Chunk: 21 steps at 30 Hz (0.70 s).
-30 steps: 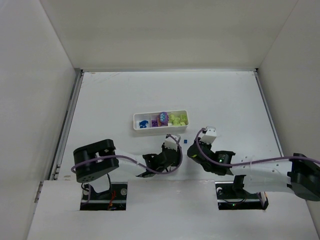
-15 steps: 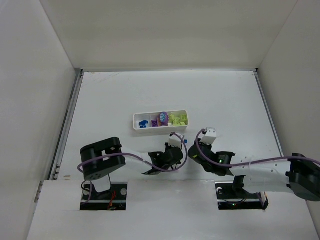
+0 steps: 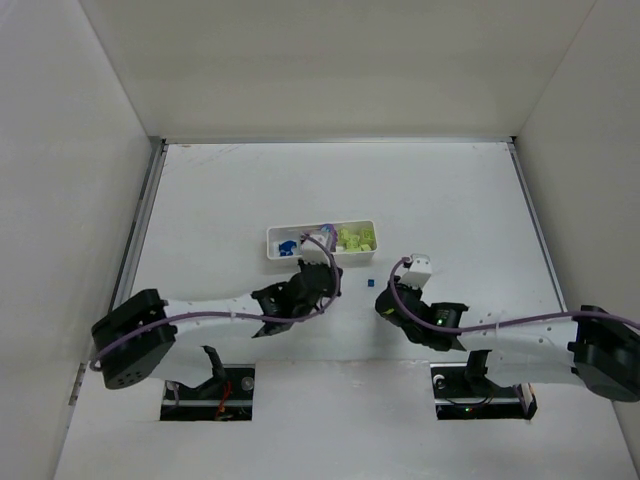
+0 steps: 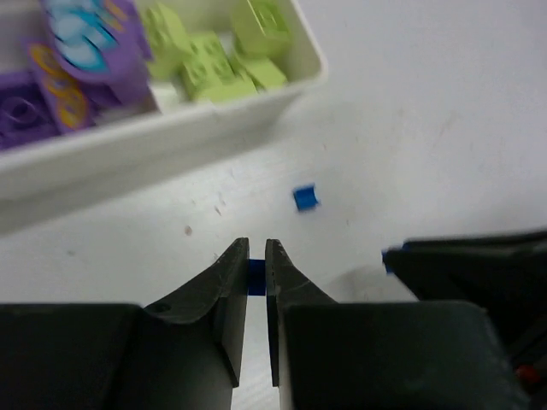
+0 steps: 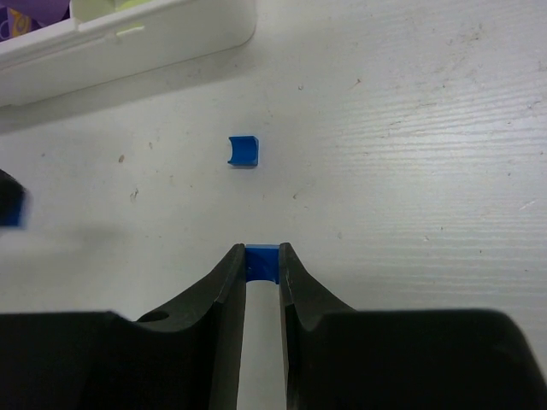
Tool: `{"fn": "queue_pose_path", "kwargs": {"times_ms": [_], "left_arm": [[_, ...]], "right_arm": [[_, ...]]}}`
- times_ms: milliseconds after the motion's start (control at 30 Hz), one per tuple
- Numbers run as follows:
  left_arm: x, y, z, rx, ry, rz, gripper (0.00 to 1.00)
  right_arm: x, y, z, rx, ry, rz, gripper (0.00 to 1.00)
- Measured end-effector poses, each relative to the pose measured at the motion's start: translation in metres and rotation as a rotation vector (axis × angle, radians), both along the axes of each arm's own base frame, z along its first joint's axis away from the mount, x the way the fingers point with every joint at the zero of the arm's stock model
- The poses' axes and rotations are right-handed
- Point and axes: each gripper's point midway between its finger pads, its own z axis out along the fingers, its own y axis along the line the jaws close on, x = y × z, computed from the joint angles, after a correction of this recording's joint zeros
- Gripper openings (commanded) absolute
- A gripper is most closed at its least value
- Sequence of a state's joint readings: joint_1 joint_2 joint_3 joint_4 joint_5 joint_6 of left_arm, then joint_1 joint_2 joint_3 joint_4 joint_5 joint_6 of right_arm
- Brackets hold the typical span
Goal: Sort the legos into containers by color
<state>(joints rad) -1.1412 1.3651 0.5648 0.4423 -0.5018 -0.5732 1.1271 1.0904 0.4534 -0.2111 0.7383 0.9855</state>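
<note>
**Both tools gripping blue bricks beside the tray**

White bench (image 3: 450, 190). The three-compartment tray (image 3: 272, 240) sits mid-bench, long side parallel to the near edge. The left tool (image 4: 257, 256), at the tray's near side, is clamped on a tiny blue brick (image 4: 256, 275). The right tool (image 5: 262, 252), closer to the near edge, pinches a second blue brick (image 5: 261, 263). Lime bricks (image 4: 218, 68) fill the right compartment and purple pieces (image 4: 34, 111) the middle. A loose blue brick (image 5: 244, 150) lies on the bench between the tray and the right tool.

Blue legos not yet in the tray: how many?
3. The first brick pinched in the left hand; second brick in the right hand; loose brick on the table between them. The tray holds more blue, too small to count.
</note>
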Motion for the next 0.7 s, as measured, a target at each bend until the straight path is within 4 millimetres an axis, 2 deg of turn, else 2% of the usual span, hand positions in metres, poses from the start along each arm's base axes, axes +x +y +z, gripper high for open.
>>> {"fn": "queue_pose_path", "kwargs": {"times_ms": [100, 167, 300, 467, 567, 700], "left_arm": [[0.034, 0.028, 0.03, -0.071, -0.039, 0.113, 0.09], [0.056, 0.05, 0.04, -0.094, -0.056, 0.194, 0.09], [0.094, 0.096, 0.031, -0.076, -0.043, 0.337, 0.09], [0.109, 0.124, 0.005, -0.023, 0.001, 0.405, 0.12], [0.113, 0.132, -0.001, -0.009, 0.013, 0.424, 0.2], [0.116, 0.142, 0.0, -0.02, 0.001, 0.444, 0.34]], "right_arm": [[-0.002, 0.006, -0.004, -0.014, 0.009, 0.018, 0.22], [-0.004, 0.014, -0.003, -0.018, 0.011, 0.041, 0.22], [-0.008, 0.036, 0.003, -0.012, 0.008, 0.089, 0.22], [-0.005, 0.062, 0.015, 0.008, -0.01, 0.122, 0.22], [-0.002, 0.076, 0.022, 0.007, -0.02, 0.144, 0.21], [0.005, 0.101, 0.029, 0.002, -0.031, 0.187, 0.21]]}}
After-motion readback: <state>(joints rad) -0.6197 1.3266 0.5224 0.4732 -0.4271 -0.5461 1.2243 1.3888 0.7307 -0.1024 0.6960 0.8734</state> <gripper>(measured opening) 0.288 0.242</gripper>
